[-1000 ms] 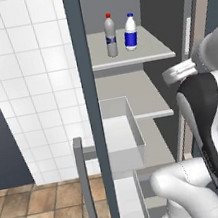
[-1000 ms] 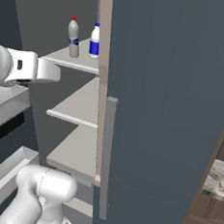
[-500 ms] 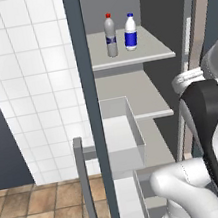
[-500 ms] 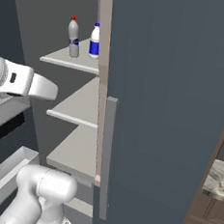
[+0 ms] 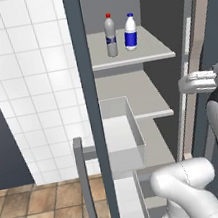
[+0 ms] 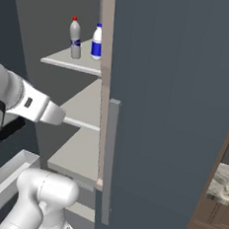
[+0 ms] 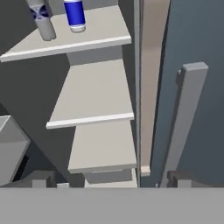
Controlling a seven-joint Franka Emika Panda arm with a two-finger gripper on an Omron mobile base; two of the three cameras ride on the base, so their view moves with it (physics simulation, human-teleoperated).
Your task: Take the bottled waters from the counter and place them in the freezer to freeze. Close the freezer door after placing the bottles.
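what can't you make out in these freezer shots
- Bottle caps: cut off by the top edge in the hand view; only the bodies of the bottles show.
- Door front: edge-on in the left base view.
- Bin contents: hidden by its own wall.
- Tool: only its tips show, at the bottom of the hand view.

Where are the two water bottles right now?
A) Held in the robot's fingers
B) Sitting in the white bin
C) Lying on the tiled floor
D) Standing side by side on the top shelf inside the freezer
D: the red-capped bottle and the blue-capped bottle stand upright together on the top shelf.
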